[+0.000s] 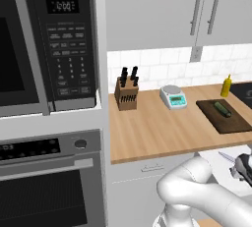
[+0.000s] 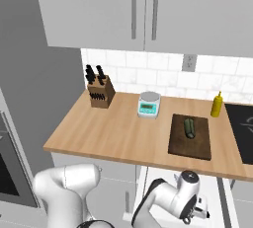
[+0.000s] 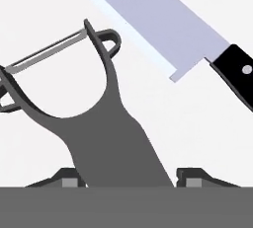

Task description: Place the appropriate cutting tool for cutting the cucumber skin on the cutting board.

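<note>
The grey Y-shaped peeler (image 3: pixel 106 138) ran off the hand view's bottom, its handle end hidden between the gripper (image 3: pixel 127 177) fingertips, and its left fork was cut by the left edge; whether the fingers touched it could not be told; the black-handled, pale-bladed knife (image 3: pixel 163 24) was cropped at the top and right edges.

One peeler (image 3: pixel 106 138), one knife (image 3: pixel 163 24)

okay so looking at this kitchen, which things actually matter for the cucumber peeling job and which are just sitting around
Matter:
peeler, between the claw fingertips
cucumber
cutting board

Sitting around:
knife beside the peeler
knife block
kitchen scale
yellow bottle
microwave
</note>
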### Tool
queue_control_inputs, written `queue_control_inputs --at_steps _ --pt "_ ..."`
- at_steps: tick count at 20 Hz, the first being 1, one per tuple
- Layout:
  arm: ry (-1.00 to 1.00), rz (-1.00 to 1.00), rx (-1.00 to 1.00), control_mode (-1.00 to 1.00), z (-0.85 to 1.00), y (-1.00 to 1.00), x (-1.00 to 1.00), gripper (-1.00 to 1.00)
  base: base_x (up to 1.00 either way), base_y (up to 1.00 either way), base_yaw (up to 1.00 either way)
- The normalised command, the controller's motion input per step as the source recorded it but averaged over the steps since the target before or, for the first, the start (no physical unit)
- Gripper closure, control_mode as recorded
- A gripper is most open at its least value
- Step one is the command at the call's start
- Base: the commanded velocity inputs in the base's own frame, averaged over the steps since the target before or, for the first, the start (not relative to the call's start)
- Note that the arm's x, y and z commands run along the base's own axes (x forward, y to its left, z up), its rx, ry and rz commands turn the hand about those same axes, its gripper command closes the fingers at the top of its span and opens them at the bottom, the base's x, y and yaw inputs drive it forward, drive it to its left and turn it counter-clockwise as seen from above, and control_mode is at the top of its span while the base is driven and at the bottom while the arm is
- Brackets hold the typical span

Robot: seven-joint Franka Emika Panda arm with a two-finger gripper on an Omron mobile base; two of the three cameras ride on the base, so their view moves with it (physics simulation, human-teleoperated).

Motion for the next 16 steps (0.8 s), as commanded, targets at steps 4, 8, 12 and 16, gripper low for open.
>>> queue_control_inputs --at_steps 4,8,12,16 --pt "0.0 0.0 0.0 -1.0 0.03 0.01 -0.27 1.0 0.0 0.0 0.0" --pt "0.0 0.0 0.0 -1.0 0.51 0.02 -0.42 1.0 0.0 0.0 0.0" --pt "-0.01 0.0 0.0 -1.0 1.0 0.13 -0.93 1.0 0.0 0.0 0.0" --pt "0.0 0.01 0.0 -1.0 1.0 0.41 -1.0 1.0 0.0 0.0 0.0"
